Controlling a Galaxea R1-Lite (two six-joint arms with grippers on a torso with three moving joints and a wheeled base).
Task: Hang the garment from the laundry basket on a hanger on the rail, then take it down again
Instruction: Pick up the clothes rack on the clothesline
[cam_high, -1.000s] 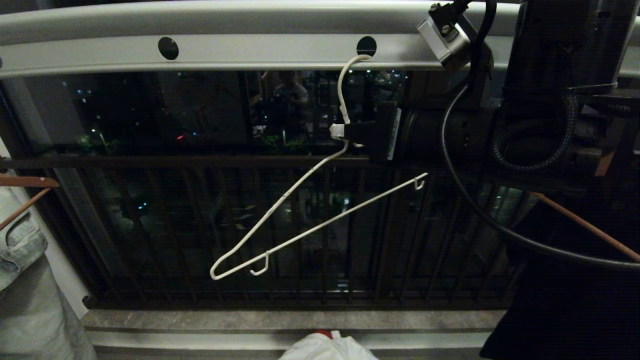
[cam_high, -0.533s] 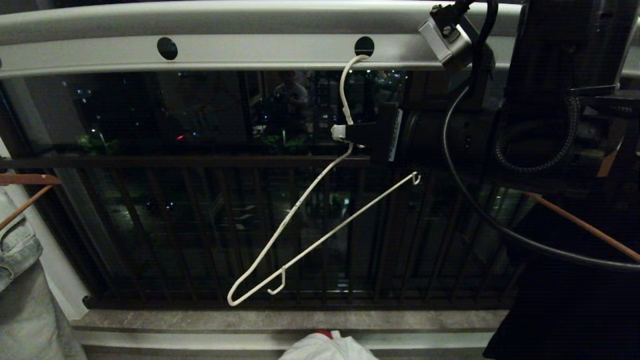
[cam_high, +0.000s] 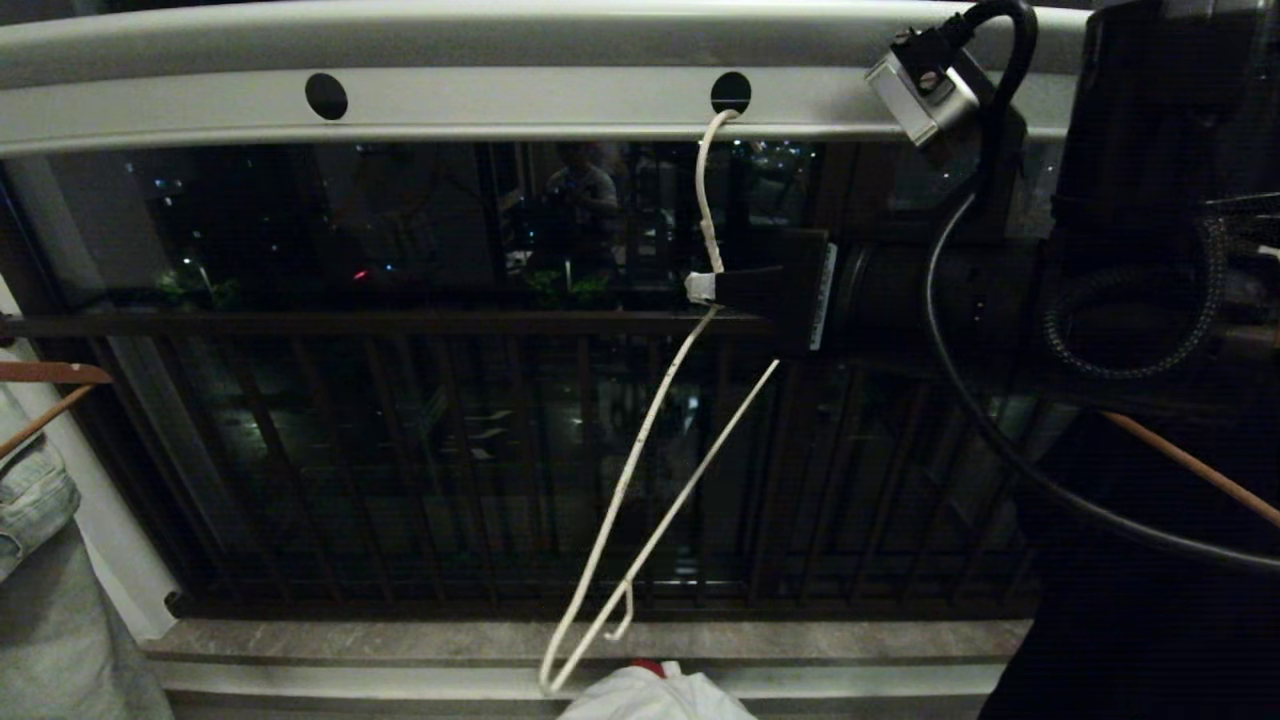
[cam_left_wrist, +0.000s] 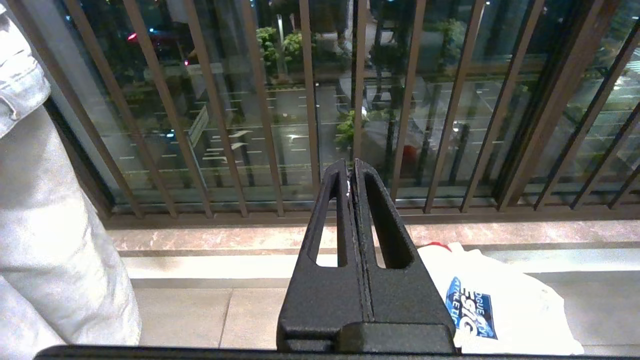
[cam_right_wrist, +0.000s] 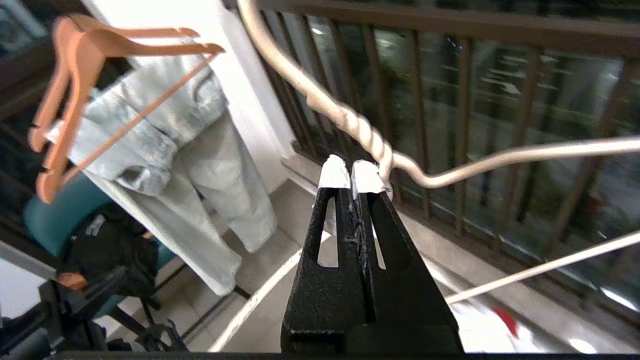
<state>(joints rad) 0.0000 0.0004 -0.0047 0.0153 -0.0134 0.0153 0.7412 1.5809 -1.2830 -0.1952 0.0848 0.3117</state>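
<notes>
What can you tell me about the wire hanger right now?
The wire hanger is thin, off-white and bare. Its hook sits in a round hole of the grey rail. The right end effector is shut at its twisted neck. The body hangs steeply tilted, its low corner near the white T-shirt.

Head camera faces the rail (cam_high: 500, 100) closely; wrist cameras face the railing bars (cam_left_wrist: 310, 100) (all share them).
</notes>
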